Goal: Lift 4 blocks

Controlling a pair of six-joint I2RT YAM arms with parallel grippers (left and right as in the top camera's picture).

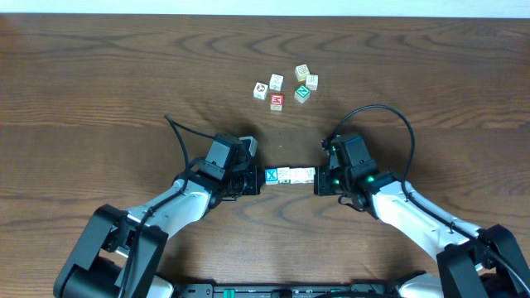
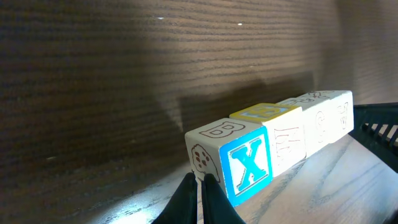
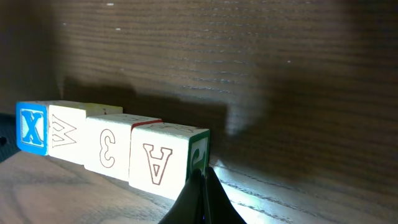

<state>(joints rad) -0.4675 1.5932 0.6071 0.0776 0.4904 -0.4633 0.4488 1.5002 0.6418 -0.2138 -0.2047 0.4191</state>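
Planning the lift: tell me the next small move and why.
Probably raise both arms together, level, keeping inward pressure: the row of blocks is only pinched end to end between the left gripper and right gripper, jaws shut.

Blocks (image 1: 290, 175) in row between left pincer (image 1: 257, 178) and right pincer (image 1: 319, 180); loose cubes (image 1: 276, 81) behind.

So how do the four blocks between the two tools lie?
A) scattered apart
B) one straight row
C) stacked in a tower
B: the blocks form one line, the blue X block at the left tool, the right tool at the other end.
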